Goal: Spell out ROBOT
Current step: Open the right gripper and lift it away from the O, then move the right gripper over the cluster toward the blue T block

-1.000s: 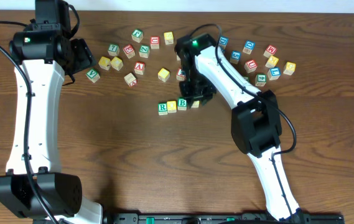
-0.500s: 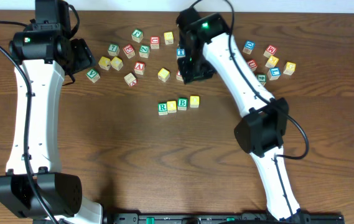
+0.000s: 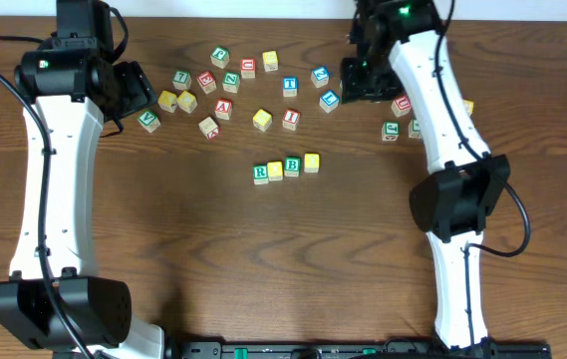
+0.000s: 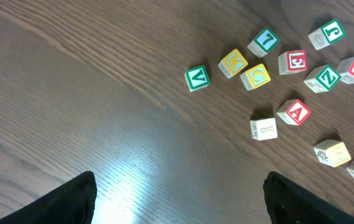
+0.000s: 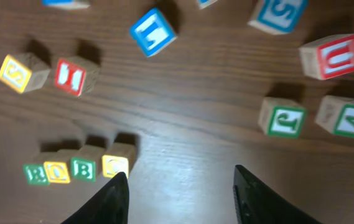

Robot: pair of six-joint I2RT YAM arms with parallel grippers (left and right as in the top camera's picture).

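Four cubes stand in a row mid-table: green R (image 3: pixel 260 173) (image 5: pixel 37 173), a yellow-faced cube (image 3: pixel 275 171) (image 5: pixel 57 172), green B (image 3: pixel 291 167) (image 5: pixel 83 169) and a second yellow-faced cube (image 3: pixel 311 162) (image 5: pixel 115 166). The blue T (image 3: pixel 290 87) lies loose behind them. My right gripper (image 3: pixel 359 82) (image 5: pixel 180 193) hangs open and empty at the back right, well away from the row. Over bare wood at the far left, my left gripper (image 3: pixel 131 88) (image 4: pixel 180 199) is wide open with nothing in it.
Loose cubes lie scattered along the back: green V (image 3: pixel 149 121) (image 4: pixel 196 78), red A (image 3: pixel 223 108) (image 4: pixel 293 112), red I (image 3: pixel 291 118) (image 5: pixel 71 76), a yellow cube (image 3: pixel 262 120) (image 5: pixel 22 71), and a cluster under the right arm (image 3: pixel 391 130). The table's far edge runs just behind them.
My right gripper has left the row, where the second yellow-faced cube now stands alone beside B. It swung back and to the right, its jaws wider. The left arm is still.
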